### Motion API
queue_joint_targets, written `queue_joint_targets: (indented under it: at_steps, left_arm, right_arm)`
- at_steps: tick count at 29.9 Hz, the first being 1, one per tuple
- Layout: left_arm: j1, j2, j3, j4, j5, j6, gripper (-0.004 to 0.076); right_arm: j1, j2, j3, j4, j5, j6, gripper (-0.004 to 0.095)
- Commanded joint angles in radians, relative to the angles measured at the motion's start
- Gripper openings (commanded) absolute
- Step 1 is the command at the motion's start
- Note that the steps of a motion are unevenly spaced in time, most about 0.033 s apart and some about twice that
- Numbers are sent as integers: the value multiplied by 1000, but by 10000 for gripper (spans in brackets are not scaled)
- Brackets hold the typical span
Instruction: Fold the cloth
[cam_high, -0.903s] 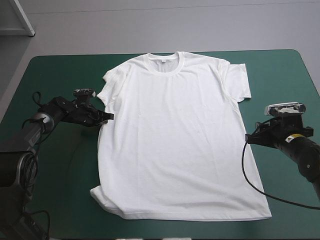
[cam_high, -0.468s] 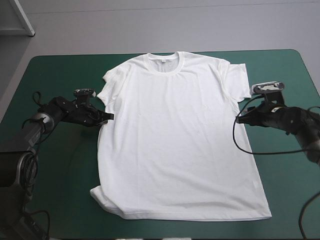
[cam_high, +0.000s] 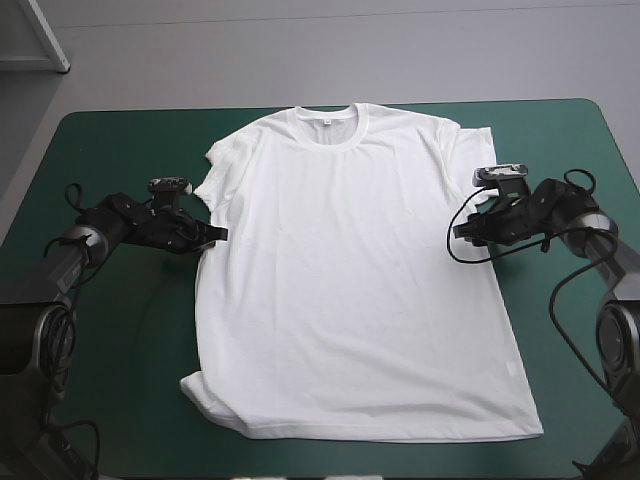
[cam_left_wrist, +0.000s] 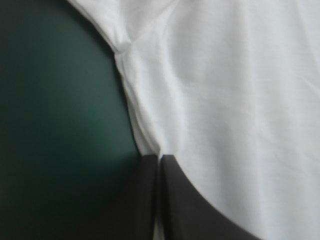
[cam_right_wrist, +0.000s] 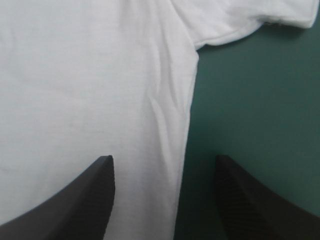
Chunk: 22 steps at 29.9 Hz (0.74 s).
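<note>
The T-shirt (cam_high: 350, 280) lies spread flat on the teal-green surface (cam_high: 110, 340). It looks like light, limp cotton, likely to sag and crease, so it is best taken at a seamed side edge just below a sleeve. The left hand (cam_high: 214, 236) is pinched closed on that edge. The right hand (cam_right_wrist: 162, 167) stands wide apart astride the opposite edge, holding nothing.

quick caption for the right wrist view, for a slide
Open right gripper straddles the side edge of the white T-shirt on the teal-green cover.
</note>
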Motion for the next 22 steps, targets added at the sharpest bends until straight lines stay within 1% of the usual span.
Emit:
queue_joint_targets:
  at_steps: [1,3,5,11,15,19,22]
  left_arm:
    - [-3,-33,-18,-13,15,7,19]
    - [-3,-33,-18,-10,15,7,19]
    - [-3,-33,-18,-10,15,7,19]
    - [-3,-33,-18,-10,2,7,19]
    - [-3,-33,-18,-10,-1,7,19]
    - [-3,-50,-18,-15,10,7,19]
    - [-3,-80,-22,-22,10,7,19]
  right_arm:
    - [18,-10,-37,4,-9,-12,546]
    - [19,2,-37,11,12,-12,484]
    - [19,14,-37,10,39,-12,387]
    - [19,20,-37,-13,95,-14,0]
    - [19,9,-37,-15,57,-5,-12]
    - [19,-53,-42,-11,4,-5,-12]
    - [19,-114,-62,-10,3,-7,-12]
